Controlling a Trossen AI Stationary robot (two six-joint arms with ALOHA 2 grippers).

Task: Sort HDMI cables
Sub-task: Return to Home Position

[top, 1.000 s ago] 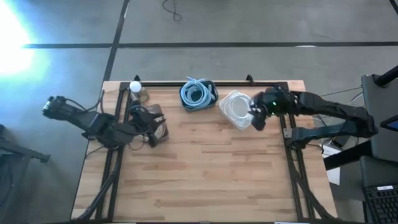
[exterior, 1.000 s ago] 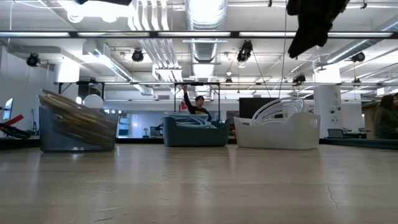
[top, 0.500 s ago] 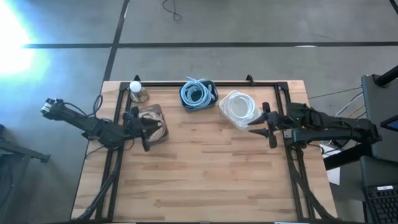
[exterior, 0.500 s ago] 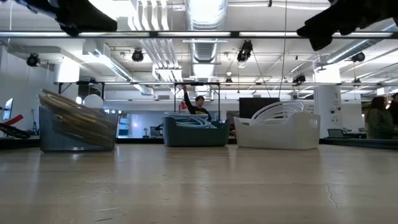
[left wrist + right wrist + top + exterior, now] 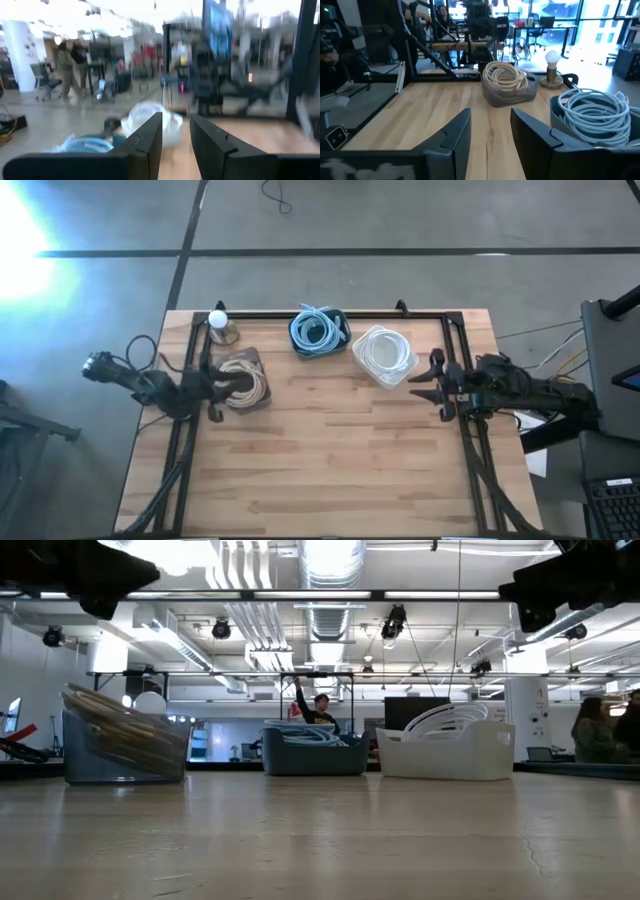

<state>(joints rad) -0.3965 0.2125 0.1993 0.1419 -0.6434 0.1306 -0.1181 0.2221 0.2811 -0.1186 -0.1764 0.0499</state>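
The HDMI cables lie sorted by colour in three bins near the far edge. Tan coils fill a clear bin on the left, also in the right wrist view. Light blue coils sit in a dark blue bin. White coils rest in a white bin. My left gripper is open, over the tan bin and touching nothing. My right gripper is open, right of the white bin and holding nothing.
A white bulb on a small stand stands at the far left corner. Black frame rails run along the table's sides and far edge. Bare wood stretches across the middle and near half. People stand in the room beyond.
My right gripper has drawn back from over the white bin toward the table's right edge and turned level. My left gripper has come lower over the tan bin. The coils stay put in their bins.
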